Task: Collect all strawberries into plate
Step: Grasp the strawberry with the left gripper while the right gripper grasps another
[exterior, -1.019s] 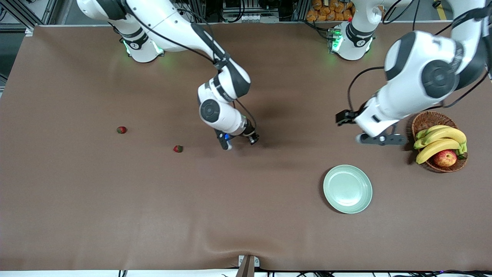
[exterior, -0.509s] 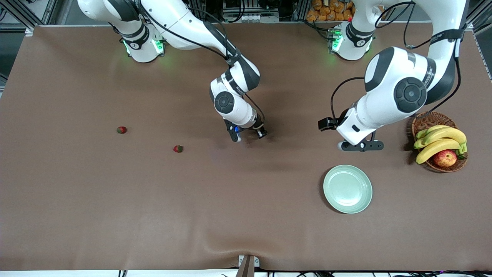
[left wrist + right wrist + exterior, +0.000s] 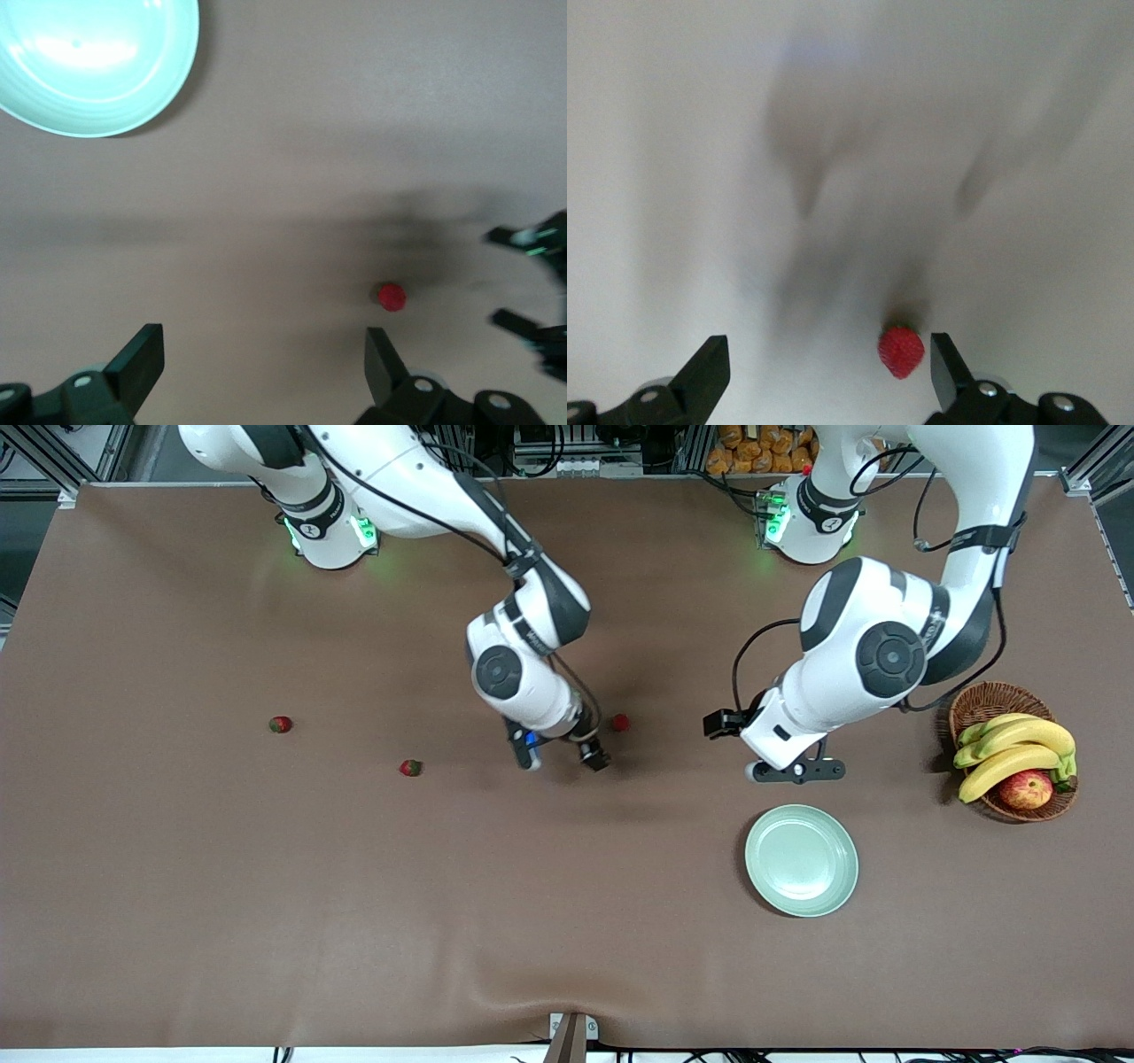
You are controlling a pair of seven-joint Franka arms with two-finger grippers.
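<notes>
Right gripper [image 3: 563, 757]: low over the brown table cloth [image 3: 266, 912] near mid-table, fingers spread wide, holding nothing; in the right wrist view the two dark fingertips [image 3: 709, 367] stand well apart.
Strawberry A: small red berry [image 3: 620, 723] lying on the cloth just beside the right gripper, toward the left arm's end of the table; it also shows in the right wrist view [image 3: 901, 351], near one fingertip and not gripped, and in the left wrist view [image 3: 392, 297].
Strawberry B: small red berry with dark green cap [image 3: 410, 767], on the cloth toward the right arm's end of the table, apart from the right gripper.
Strawberry C: a like berry [image 3: 280, 724], farther toward that same end, slightly farther from the front camera than B.
Left gripper [image 3: 795, 771]: up over bare cloth, just farther from the front camera than the plate; fingers wide apart, nothing between them [image 3: 257, 372].
Plate: round pale mint-green glossy plate [image 3: 802, 860], no berry on it.
Basket: brown wicker basket [image 3: 983, 701] at the left arm's end, holding yellow bananas [image 3: 1014, 746] and a red-yellow apple [image 3: 1026, 789].
</notes>
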